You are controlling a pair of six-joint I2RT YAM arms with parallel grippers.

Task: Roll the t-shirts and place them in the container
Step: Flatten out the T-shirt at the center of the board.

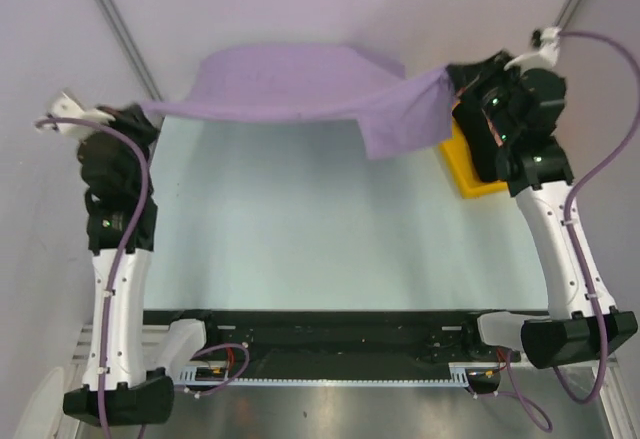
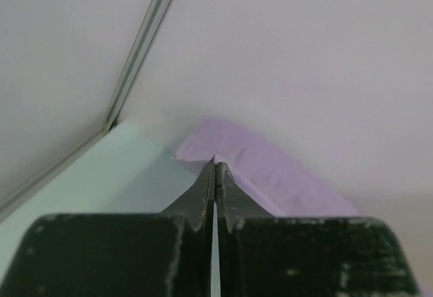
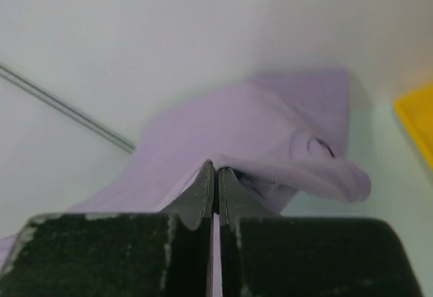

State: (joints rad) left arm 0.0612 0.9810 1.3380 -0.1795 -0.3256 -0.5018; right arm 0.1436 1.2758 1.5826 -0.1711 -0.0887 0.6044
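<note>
The left claw (image 2: 214, 168) is pressed together on one corner of the lavender t-shirt (image 1: 290, 84). The right claw (image 3: 215, 170) is clamped the same way on the opposite corner. Between them the shirt's near edge stretches taut above the far part of the counter (image 1: 280, 239), and a flap droops at the right end, just beside the right claw. Pale counter surface spreads from under that edge to the arm bases. Only the right wrist view shows the bunched folds past the fingertips, with a yellow bin (image 3: 416, 118) to the right. Only the left wrist view shows the shirt corner close up, near a metal rail (image 2: 139, 53) at the far-left wall corner.
</note>
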